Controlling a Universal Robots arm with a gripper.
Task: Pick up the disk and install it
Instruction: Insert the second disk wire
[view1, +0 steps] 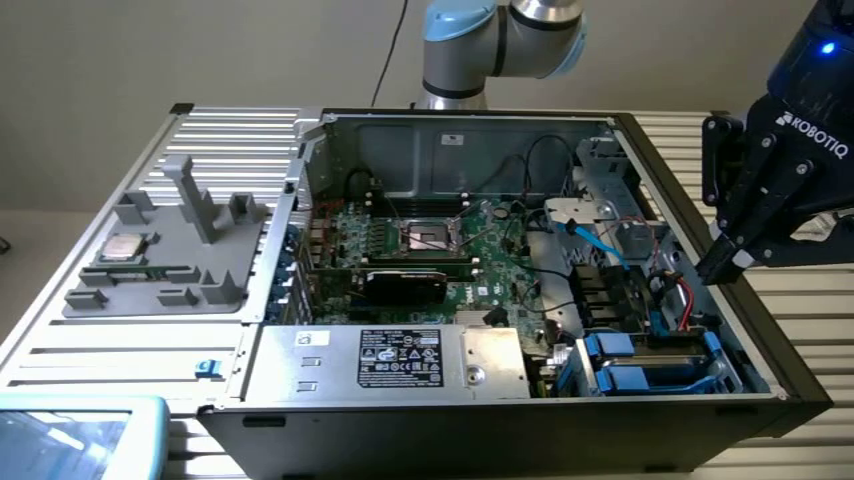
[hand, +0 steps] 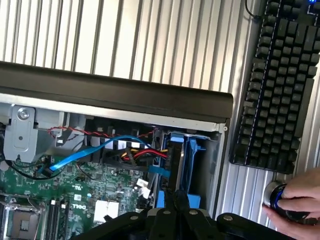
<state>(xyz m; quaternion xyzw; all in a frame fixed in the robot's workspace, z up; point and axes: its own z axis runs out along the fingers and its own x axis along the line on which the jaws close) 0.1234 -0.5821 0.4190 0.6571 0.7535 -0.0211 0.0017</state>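
Observation:
The disk (view1: 625, 377) shows by its bright blue rails in the drive bay at the near corner of the open computer case, on the exterior view's right. Its metal body is mostly hidden there. In the wrist view the blue rails of the disk (hand: 189, 160) stand edge-on just beyond my fingertips. My black gripper (view1: 722, 272) hangs over the case's right wall, above and slightly behind the bay. Its fingers (hand: 165, 216) are pressed together with nothing between them, so the gripper (hand: 173, 200) is shut and empty.
The case holds a green motherboard (view1: 441, 250), a silver box with a black label (view1: 400, 360) and red and blue cables (hand: 115, 142). A grey fixture with a processor chip (view1: 127, 247) lies left of the case. A keyboard (hand: 280, 85) and a person's hand (hand: 300, 197) are beside the case.

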